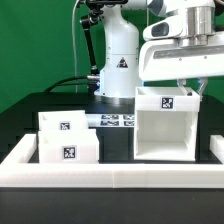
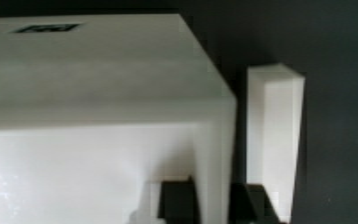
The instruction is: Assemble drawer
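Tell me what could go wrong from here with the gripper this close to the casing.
1. The gripper hangs at the top edge of the cube casing. The fingers are closed on the wall, and a slightly misaligned move could twist or tip the casing.
2. The wrist view is blurred, so finger alignment is hard to judge.

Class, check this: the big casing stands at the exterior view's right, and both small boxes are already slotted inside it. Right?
Not quite. The casing does stand there, but the exterior view shows the back small box and the front small box standing outside it, at that view's left.
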{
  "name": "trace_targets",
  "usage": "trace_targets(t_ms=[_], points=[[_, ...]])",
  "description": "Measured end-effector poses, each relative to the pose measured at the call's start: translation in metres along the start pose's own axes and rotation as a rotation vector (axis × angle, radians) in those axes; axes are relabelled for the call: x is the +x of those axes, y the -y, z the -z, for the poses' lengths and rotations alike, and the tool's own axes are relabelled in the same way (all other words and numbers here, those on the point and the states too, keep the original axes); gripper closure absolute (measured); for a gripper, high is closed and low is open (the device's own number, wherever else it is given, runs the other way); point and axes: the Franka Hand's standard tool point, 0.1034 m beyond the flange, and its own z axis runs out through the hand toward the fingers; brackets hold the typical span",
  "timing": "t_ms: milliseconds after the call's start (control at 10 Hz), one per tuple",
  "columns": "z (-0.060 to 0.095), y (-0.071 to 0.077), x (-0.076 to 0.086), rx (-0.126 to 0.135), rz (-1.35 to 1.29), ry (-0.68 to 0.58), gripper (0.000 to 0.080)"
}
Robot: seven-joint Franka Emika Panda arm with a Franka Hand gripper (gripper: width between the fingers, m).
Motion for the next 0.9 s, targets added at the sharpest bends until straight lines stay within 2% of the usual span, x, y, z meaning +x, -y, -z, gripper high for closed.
trace_targets(t_ms=[700, 900], points=[[-0.001, -0.002, 0.007, 0.000, 0.032, -0.007, 0.0762], [-0.004, 0.005, 0.034, 0.009, 0.033, -0.038, 0.0761]])
